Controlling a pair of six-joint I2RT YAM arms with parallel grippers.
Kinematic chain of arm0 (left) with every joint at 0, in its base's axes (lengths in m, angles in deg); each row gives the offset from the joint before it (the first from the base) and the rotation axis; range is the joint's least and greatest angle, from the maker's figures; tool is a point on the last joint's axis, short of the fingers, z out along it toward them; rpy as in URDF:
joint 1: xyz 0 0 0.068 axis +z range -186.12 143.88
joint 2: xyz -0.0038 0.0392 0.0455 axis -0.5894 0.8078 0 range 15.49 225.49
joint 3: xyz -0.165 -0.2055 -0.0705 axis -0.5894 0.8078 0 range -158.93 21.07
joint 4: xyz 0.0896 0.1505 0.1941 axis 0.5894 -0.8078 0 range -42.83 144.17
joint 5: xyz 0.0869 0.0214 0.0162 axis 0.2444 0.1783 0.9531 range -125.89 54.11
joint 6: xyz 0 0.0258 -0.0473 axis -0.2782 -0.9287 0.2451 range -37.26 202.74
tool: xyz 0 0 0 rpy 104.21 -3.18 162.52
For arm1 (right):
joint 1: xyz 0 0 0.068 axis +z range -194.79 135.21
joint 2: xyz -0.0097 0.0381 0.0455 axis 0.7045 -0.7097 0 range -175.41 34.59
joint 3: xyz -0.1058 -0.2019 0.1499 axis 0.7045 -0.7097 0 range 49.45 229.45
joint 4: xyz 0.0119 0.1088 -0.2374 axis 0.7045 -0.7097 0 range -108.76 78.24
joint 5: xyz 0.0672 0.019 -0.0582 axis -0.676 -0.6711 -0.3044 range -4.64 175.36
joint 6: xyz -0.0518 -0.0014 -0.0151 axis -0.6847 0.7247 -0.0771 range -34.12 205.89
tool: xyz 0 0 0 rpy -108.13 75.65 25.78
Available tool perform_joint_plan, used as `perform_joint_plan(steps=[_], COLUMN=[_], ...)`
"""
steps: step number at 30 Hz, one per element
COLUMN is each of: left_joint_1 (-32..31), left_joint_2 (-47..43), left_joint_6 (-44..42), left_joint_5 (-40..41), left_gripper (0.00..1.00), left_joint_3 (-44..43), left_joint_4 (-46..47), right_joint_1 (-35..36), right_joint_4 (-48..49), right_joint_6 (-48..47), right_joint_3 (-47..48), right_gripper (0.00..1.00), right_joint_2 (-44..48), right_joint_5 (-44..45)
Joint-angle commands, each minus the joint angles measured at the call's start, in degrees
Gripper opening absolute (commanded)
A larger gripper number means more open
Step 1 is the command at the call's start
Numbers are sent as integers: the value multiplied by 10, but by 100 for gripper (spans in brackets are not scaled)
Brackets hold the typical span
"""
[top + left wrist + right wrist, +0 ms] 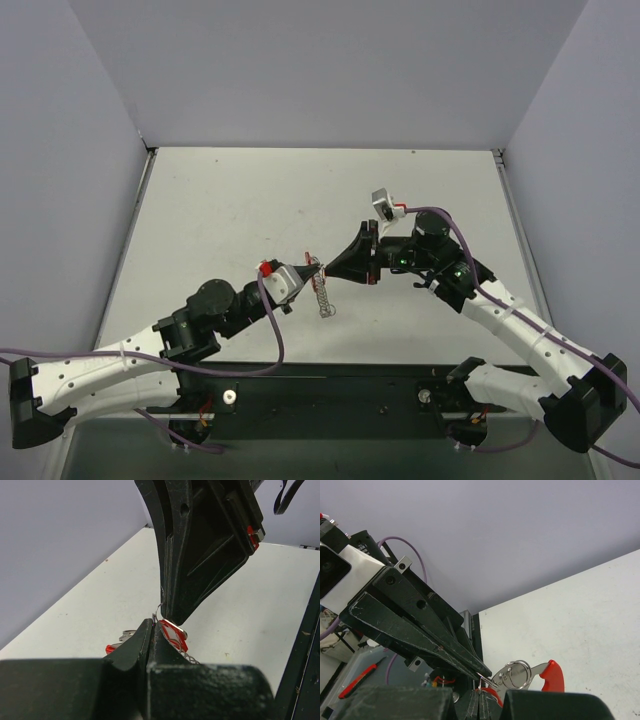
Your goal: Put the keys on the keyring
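My left gripper (311, 268) and right gripper (326, 268) meet tip to tip above the table's middle, both shut. In the left wrist view the left gripper (152, 625) pinches a thin silver wire loop (159, 611) beside the red keyring (173, 633). The right gripper's tip (172, 616) comes down onto the same loop and red band. A lacy silver strand hangs below the tips; it also shows in the left wrist view (187, 655). In the right wrist view the right gripper (480, 700) holds the loop (481, 682) and a bit of the red band (493, 692).
A flat silver key with a red cap (552, 675) and a split ring (516, 673) hangs beside the tips; its red cap also shows in the left wrist view (112, 648). Grey walls enclose the white table (250, 210). A black rail (330, 385) runs along the near edge.
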Motion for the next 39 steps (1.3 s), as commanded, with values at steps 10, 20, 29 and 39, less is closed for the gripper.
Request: perform_joint_plan(steps=[10, 20, 29, 39], left_joint_1=[-3, -3, -3, -3], left_joint_2=[5, 5, 1, -2], left_joint_6=[4, 5, 9, 11], left_joint_5=[-10, -16, -38, -57], left_gripper=[0, 0, 0, 0], left_joint_3=[-22, -25, -34, -43], left_joint_4=[34, 30, 4, -22], right_joint_1=[8, 10, 10, 10], right_joint_4=[28, 22, -24, -60], right_joint_6=[-36, -68, -121, -150], right_joint_3=[23, 21, 33, 41], right_gripper=[0, 0, 0, 0], right_joint_2=[-1, 10, 18, 28], right_joint_5=[-14, -47, -68, -60])
